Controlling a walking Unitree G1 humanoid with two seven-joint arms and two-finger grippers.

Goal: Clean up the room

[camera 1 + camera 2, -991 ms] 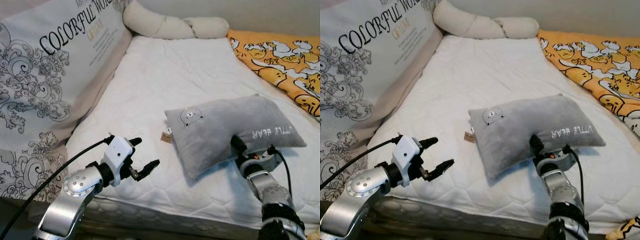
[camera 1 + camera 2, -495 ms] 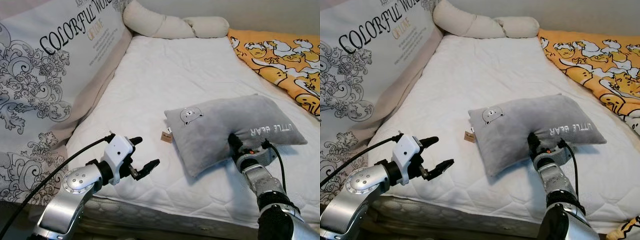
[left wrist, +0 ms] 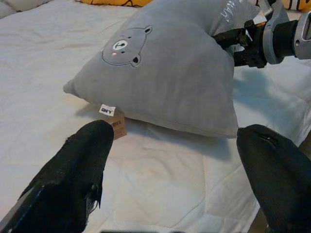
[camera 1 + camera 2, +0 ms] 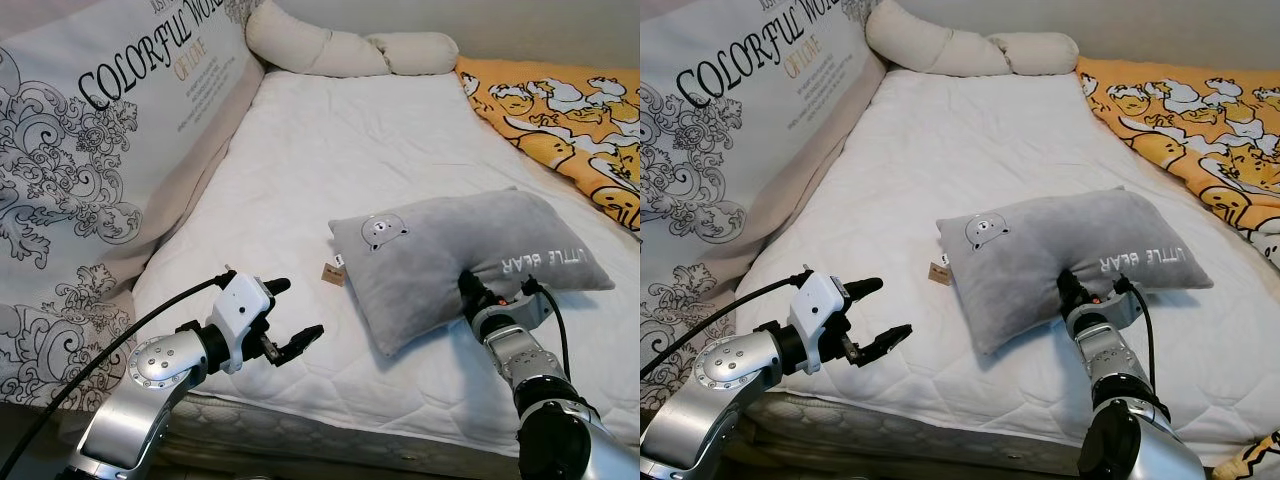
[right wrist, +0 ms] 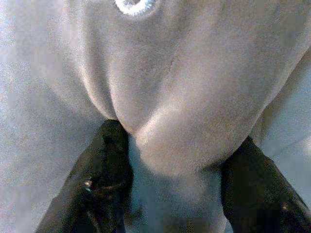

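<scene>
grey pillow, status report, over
Right gripper pinching grey pillow at its near edge. Left gripper open, hovering over the mattress. Nothing between them.

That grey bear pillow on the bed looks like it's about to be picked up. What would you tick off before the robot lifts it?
1. Right gripper has the grey pillow: ok, a fold of its near edge is pinched between the black fingers.
2. Grip is deep enough to hold a lift: cannot tell.
3. Left gripper is out of the way: ok, jaws open, hovering over the mattress apart from the pillow.
4. Paper tag hangs free: ok, it lies loose at the pillow's corner.
5. Nothing rests on the pillow: ok.
6. Yellow blanket keeps off the pillow: ok, apart.
</scene>
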